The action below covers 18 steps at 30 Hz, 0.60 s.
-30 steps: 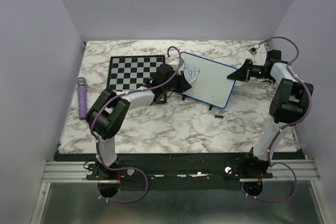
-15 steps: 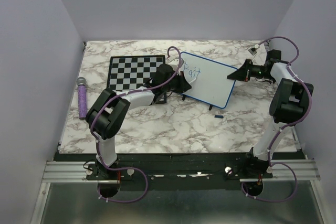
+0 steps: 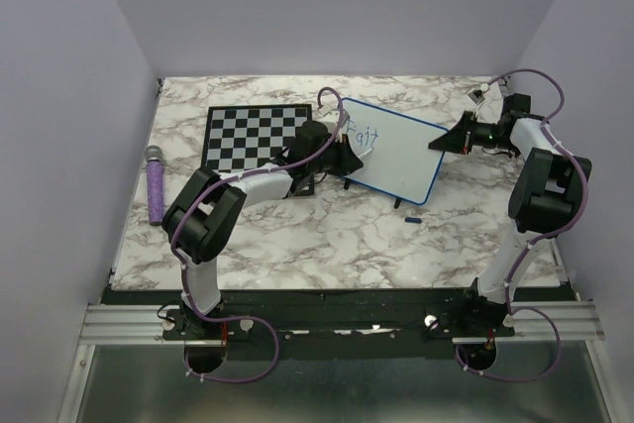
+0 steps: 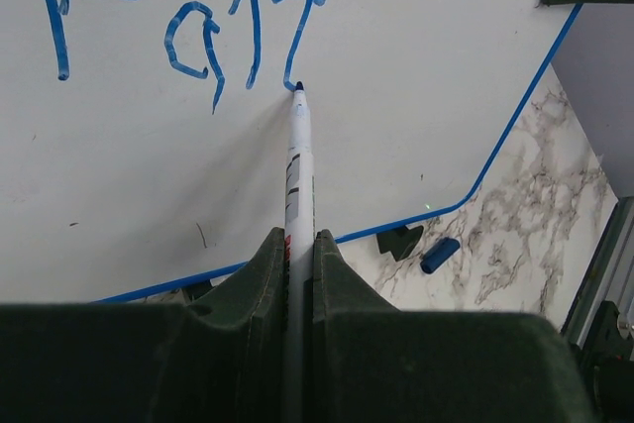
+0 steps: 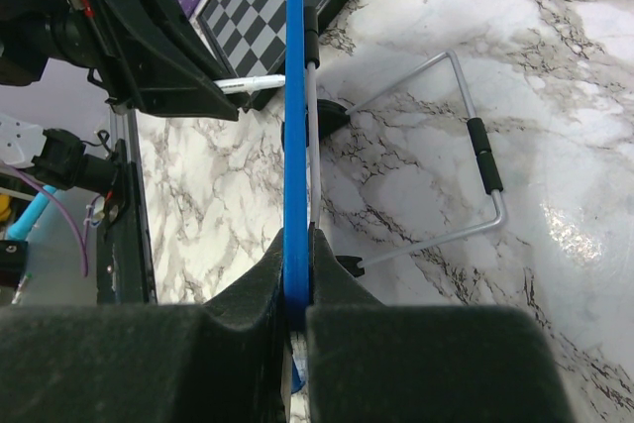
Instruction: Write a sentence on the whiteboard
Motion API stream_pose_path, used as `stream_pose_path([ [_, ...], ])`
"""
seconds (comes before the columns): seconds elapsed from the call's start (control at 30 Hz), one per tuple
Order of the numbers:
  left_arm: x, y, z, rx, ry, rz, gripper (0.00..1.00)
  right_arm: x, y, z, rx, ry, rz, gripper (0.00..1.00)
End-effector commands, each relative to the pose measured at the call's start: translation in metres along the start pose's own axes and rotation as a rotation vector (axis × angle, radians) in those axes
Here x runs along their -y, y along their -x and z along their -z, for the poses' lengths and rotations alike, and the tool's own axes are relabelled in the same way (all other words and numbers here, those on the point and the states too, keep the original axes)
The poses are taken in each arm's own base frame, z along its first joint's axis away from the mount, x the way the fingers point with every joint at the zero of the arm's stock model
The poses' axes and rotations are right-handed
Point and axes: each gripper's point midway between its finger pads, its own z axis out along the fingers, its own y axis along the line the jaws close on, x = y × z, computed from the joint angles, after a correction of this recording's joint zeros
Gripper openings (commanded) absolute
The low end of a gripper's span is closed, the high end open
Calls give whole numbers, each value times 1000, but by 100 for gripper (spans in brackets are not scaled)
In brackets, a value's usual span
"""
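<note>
Overhead: high behind, looking down on whole table [image 3: 327, 235]. Wrists: close-up, opposite ends of whiteboard [image 3: 401, 156], shared by all.

On my left wrist feed the whiteboard [image 4: 416, 76] runs off the top and left edges, clipping upper strokes of the sentence [image 4: 188, 42], the marker [image 4: 298, 156] has its rear buried inside the left gripper [image 4: 297, 237], and my right wrist feed catches the board edge-on, face hidden.

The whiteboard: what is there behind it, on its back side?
Behind the whiteboard, a grey wire stand with black sleeves rests on the marble table. The right wrist view shows the board edge-on, so its back surface is hidden.
</note>
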Motion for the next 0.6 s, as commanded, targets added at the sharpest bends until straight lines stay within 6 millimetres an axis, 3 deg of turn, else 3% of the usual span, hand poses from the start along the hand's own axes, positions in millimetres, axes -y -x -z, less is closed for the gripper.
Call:
stream_pose_path([
  [0.0,9,9,-5,7,-19,0,0,5,10,0,-10,-26,106,1],
  [0.27,25,25,-1,46,-68,-5,0,5,11,0,-10,-26,109,1],
  [0.4,51,47,20,106,-142,-24,0,6,11,0,-10,-26,110,1],
  [0.57,59,68,46,167,-142,-55,0,5,11,0,-11,-27,110,0],
])
